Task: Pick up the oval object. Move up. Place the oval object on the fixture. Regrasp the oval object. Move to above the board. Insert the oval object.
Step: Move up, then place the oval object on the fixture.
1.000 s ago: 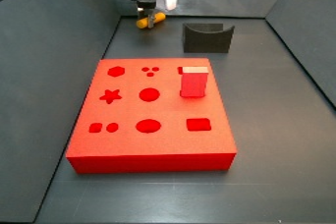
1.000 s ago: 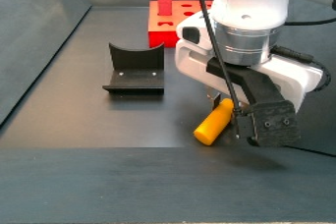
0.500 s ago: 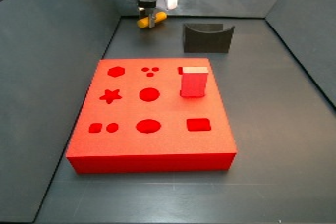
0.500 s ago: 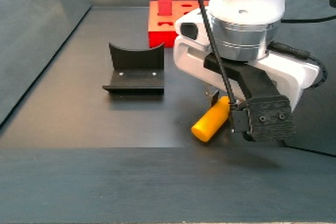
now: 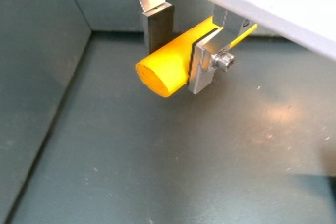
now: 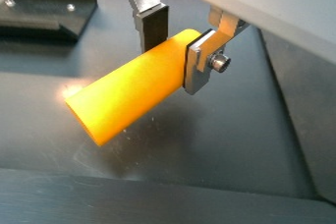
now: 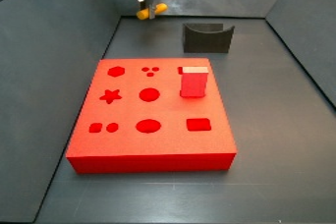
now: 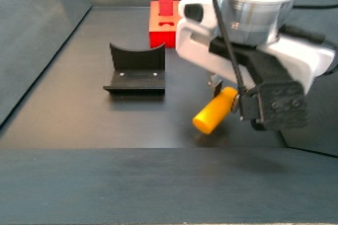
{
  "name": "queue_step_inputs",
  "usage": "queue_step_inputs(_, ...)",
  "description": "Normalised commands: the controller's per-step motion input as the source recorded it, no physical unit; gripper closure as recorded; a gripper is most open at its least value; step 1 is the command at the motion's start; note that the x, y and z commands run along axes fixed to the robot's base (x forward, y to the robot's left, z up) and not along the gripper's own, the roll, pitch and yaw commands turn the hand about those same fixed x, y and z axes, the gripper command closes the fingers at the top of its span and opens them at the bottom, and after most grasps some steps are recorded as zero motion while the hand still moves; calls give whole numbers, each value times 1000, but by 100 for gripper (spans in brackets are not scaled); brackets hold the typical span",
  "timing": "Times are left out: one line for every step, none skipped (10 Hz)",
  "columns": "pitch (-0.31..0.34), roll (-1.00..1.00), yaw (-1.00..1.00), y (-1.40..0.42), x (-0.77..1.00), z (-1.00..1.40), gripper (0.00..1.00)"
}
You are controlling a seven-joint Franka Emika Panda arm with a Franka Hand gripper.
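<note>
Gripper [image 5: 188, 43]: you see it at close range in both wrist views, also at [image 6: 183, 41]; in a side view [image 8: 232, 99] it hangs above the dark floor [image 8: 119, 130].
Fingers [image 5: 205, 59]: two flat silver plates, pinching the oval object from opposite sides.
Oval object [image 6: 128, 88]: yellow-orange peg, clamped near one end; the free end points outward, about level. In a side view [image 8: 214, 111] it hangs clear of the floor.
Fixture [image 8: 133, 69]: dark notched bracket on the floor, near the gripper but apart from it; also visible at [image 7: 206, 37].
Board [image 7: 151, 115]: large red slab with shaped cut-outs, well apart from the gripper.
Red block [image 7: 194, 82]: you find it standing upright on the board.
</note>
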Motion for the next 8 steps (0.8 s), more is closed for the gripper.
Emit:
queue_step_inputs(120, 72, -3, -3, -12, 369, 100)
queue_step_inputs(133, 88, 2, -6, -11, 271, 100)
queue_step_inputs(143, 103, 7, -11, -15, 174, 100)
queue_step_inputs(0, 0, 0, 0, 0, 1000, 100)
queue_step_inputs(5, -8, -1, 2, -6, 1000, 100)
queue_step_inputs(20, -1, -4, 3, -12, 1000, 100)
queue_step_inputs(56, 28, -14, 0, -22, 1000, 100)
queue_step_inputs(78, 46, -15, 1, -24, 1000, 100)
